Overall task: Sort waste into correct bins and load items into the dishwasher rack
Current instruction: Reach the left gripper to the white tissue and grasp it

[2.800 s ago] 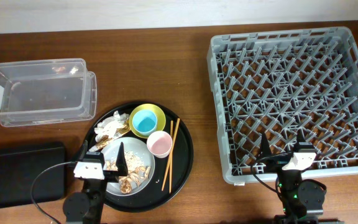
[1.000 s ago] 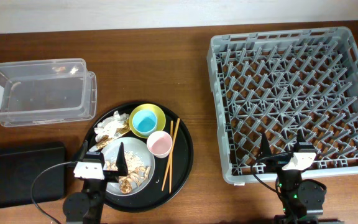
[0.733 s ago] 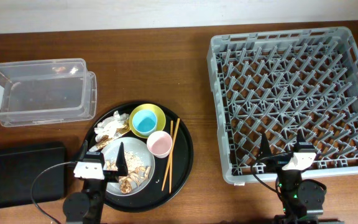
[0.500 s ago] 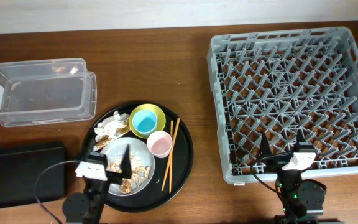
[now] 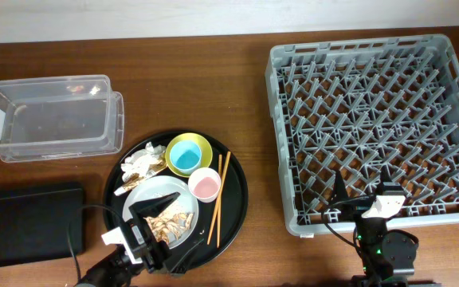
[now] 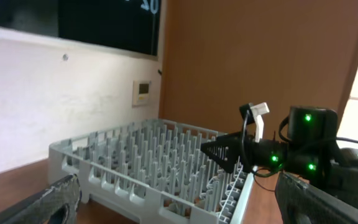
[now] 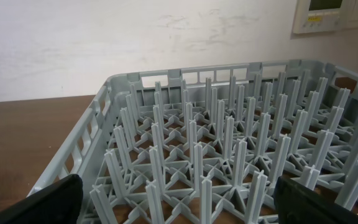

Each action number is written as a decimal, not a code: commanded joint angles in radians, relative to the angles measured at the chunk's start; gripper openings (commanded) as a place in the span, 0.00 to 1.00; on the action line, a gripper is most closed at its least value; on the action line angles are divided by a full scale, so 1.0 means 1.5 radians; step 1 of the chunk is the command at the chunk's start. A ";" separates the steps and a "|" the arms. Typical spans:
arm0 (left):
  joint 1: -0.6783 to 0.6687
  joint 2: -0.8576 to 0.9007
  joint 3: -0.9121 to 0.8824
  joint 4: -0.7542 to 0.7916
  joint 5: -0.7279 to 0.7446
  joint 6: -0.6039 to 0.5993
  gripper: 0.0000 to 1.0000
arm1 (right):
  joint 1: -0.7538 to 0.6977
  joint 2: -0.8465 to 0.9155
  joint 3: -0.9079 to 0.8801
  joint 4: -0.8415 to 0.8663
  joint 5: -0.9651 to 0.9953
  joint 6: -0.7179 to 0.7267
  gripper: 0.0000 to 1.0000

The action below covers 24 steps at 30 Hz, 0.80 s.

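**Both hands spread wide and empty; left hand hides part of the plate**

The table (image 5: 253, 119) carries everything. The rack (image 5: 373, 96) fills its right half from far edge to near edge; its near rim is partly hidden behind the right hand (image 5: 362, 185), whose fingers stand wide apart above that rim, holding nothing. The clear box (image 5: 50, 119) sits at the far left. The black tray (image 5: 22, 223) lies in the near left corner, cut off by the picture's edge. The round tray (image 5: 236, 191) sits by the near edge, left of the middle.

On the round tray, the plate (image 5: 162, 187) is partly covered by the left hand (image 6: 178, 193), fingers wide apart and empty. Its wrist view shows the rack and the other arm. The chopsticks (image 5: 218, 199) lie along the round tray's right side. The bowl (image 5: 188, 154) stands at its far side. A blue cup cannot be told from the bowl's blue inside. The pink cup (image 5: 204, 186) stands just beside the bowl. The tissues (image 5: 138, 166) lie at the far left rim. The crumbs (image 5: 178, 223) are on the plate, partly hidden.
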 commanded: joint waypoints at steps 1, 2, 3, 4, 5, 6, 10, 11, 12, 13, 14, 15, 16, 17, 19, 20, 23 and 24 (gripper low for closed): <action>0.018 0.018 0.080 -0.101 -0.044 0.055 0.99 | -0.004 -0.002 -0.006 -0.001 0.008 -0.001 0.98; 0.025 0.034 0.116 -0.169 -0.067 0.094 0.99 | -0.004 -0.002 -0.006 -0.001 0.008 -0.001 0.98; 0.034 0.062 0.169 -0.274 -0.122 0.129 0.99 | -0.004 -0.002 -0.006 -0.001 0.008 -0.001 0.98; 0.038 0.085 0.209 -0.355 -0.178 0.146 0.99 | -0.004 -0.002 -0.006 -0.001 0.008 -0.001 0.98; 0.042 0.106 0.241 -0.415 -0.224 0.159 0.99 | -0.004 -0.002 -0.006 -0.001 0.008 -0.001 0.98; 0.044 0.145 0.295 -0.505 -0.297 0.186 0.99 | -0.004 -0.002 -0.006 -0.001 0.008 -0.001 0.98; 0.043 0.305 0.480 -0.724 -0.441 0.223 0.99 | -0.004 -0.002 -0.006 -0.001 0.008 -0.001 0.98; 0.043 0.331 0.509 -0.744 -0.440 0.222 0.99 | -0.004 -0.002 -0.006 -0.001 0.008 -0.001 0.98; 0.043 0.353 0.532 -0.756 -0.432 0.222 0.99 | -0.004 -0.002 -0.006 -0.001 0.008 -0.001 0.98; 0.043 0.372 0.549 -0.764 -0.424 0.222 0.99 | -0.004 -0.002 -0.006 -0.001 0.008 -0.001 0.98; 0.043 0.386 0.558 -0.768 -0.421 0.222 0.99 | -0.004 -0.002 -0.006 -0.001 0.008 -0.001 0.99; 0.043 0.399 0.562 -0.768 -0.408 0.222 0.99 | -0.004 -0.002 -0.006 -0.001 0.008 -0.001 0.98; 0.043 0.408 0.563 -0.768 -0.381 0.222 0.99 | -0.004 -0.002 -0.006 -0.001 0.008 -0.001 0.98; 0.043 0.415 0.563 -0.768 -0.354 0.222 0.99 | -0.004 -0.002 -0.006 -0.001 0.008 -0.001 0.98; 0.043 0.429 0.563 -0.761 -0.341 0.222 0.99 | -0.004 -0.002 -0.006 -0.001 0.008 -0.001 0.98; 0.043 0.432 0.563 -0.760 -0.350 0.221 0.99 | -0.004 -0.002 -0.006 -0.001 0.008 -0.001 0.98; 0.043 0.460 0.576 -0.776 -0.443 0.163 0.99 | -0.004 -0.002 -0.006 -0.001 0.008 -0.001 0.99; 0.043 0.486 0.593 -0.805 -0.503 0.128 0.99 | -0.004 -0.002 -0.006 -0.001 0.008 -0.001 0.98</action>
